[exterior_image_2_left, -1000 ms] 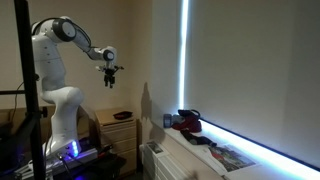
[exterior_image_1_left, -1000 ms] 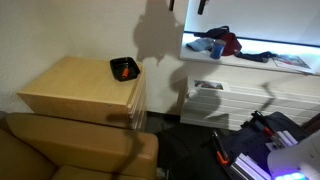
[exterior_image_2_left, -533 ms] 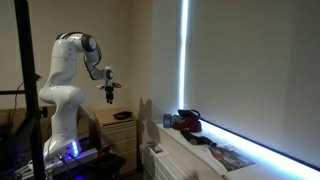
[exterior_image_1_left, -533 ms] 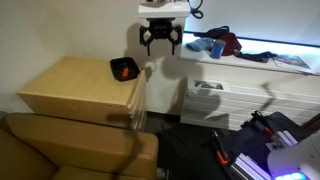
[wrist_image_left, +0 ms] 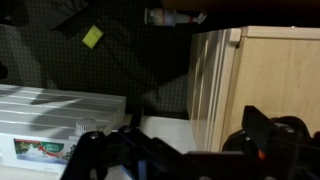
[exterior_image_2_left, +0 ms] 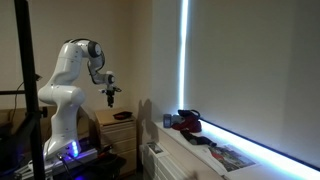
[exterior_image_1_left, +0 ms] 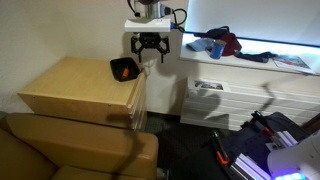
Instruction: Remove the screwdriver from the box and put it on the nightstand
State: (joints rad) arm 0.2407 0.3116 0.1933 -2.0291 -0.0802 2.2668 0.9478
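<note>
Over the last second the black two-fingered claw [exterior_image_1_left: 150, 48] on the white arm has been coming down and sliding in toward the cabinet. It is now hanging just above and beside the box.

Nearest in an exterior view, the brown padded couch [exterior_image_1_left: 70, 150] is filling the foreground. Behind it, the boxy light-tan wooden nightstand [exterior_image_1_left: 70, 88] is carrying the small black open-topped box [exterior_image_1_left: 122, 66] at the far corner of its tabletop. The short screwdriver with the orange-red handle [exterior_image_1_left: 125, 72] is lying inside the box. Just beyond, the claw is standing wide open and gripping nothing. Farthest back, the white radiator-like unit [exterior_image_1_left: 220, 95] is sitting under the lit window.

The approach seems to be the step in hand. The next move probably calls for centring over the box, lining the jaws across the handle, and lowering between the low walls without knocking them.
</note>
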